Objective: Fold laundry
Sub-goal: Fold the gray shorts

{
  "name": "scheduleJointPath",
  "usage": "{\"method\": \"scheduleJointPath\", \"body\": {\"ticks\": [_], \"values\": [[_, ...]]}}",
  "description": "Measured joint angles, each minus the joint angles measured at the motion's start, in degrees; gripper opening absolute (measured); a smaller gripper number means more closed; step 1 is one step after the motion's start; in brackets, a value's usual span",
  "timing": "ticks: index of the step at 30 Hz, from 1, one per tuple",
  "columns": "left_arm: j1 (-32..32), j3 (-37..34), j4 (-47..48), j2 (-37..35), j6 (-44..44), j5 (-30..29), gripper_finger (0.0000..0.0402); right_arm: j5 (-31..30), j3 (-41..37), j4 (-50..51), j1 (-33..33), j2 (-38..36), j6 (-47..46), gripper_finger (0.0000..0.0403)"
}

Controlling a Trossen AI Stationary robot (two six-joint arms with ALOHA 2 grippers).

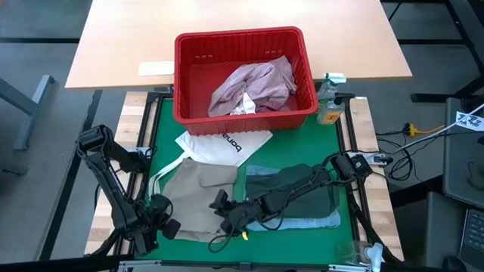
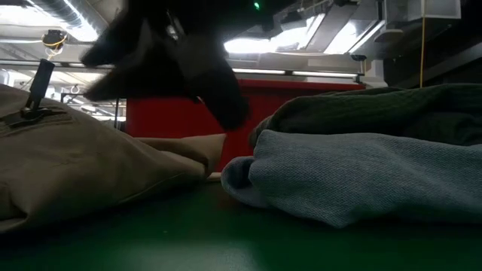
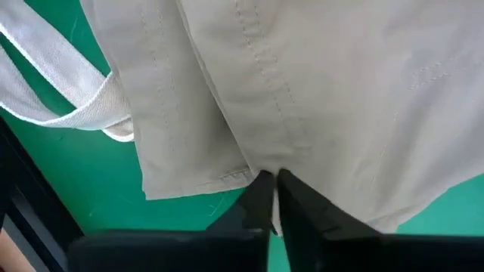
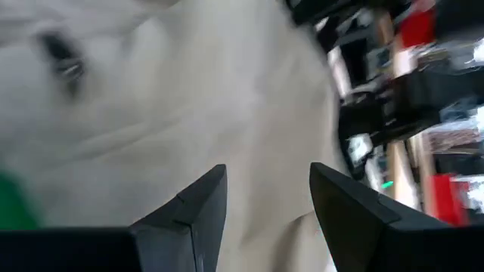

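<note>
Between left gripper [image 3: 274, 198] fingertips: beige-khaki garment [image 3: 302, 83] hem, pinched. Right gripper [image 4: 265, 200] spread, empty above. Next: lift, fold over.

Beige garment [image 2: 83, 165], blue cloth [image 2: 361, 177], perhaps folded

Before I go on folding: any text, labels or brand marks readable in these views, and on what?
White tote bag, high view: black lettering, seen upside down; it looks like "panda", but I cannot be sure.
Spray bottle beside the red basket: its label is too small to read.
Sheet with black marks at the right edge: marks unreadable.
Beige-khaki garment: no text shows.
</note>
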State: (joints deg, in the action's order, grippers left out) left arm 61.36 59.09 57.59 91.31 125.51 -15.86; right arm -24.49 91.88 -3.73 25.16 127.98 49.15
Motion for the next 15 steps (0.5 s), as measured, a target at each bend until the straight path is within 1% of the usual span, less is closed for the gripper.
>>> {"method": "scheduleJointPath", "body": {"ticks": [2,4,7,9,13,15], "values": [[0.0,0.0,0.5,0.0,0.0,0.0,0.0007,0.8,0.0,3.8,0.0,0.0,-3.2,0.0188],[-0.1,0.0,1.5,0.0,0.0,0.8,0.0005,3.5,0.0,7.5,0.0,0.0,-6.4,0.0188],[-0.7,0.0,4.4,0.0,-0.1,4.2,0.0002,9.5,0.0,11.0,-0.4,0.2,-9.9,0.0188],[-1.1,0.0,6.9,0.0,-0.1,5.9,0.0002,14.0,0.0,11.5,-0.6,0.4,-11.2,0.0188],[-1.9,0.0,11.3,0.0,-0.2,6.6,0.0001,23.2,0.0,11.8,-0.6,0.5,-11.7,0.0188],[-2.3,0.0,12.8,0.0,-0.2,6.6,0.0001,25.6,0.0,12.0,-0.7,0.5,-11.8,0.0188]]}}
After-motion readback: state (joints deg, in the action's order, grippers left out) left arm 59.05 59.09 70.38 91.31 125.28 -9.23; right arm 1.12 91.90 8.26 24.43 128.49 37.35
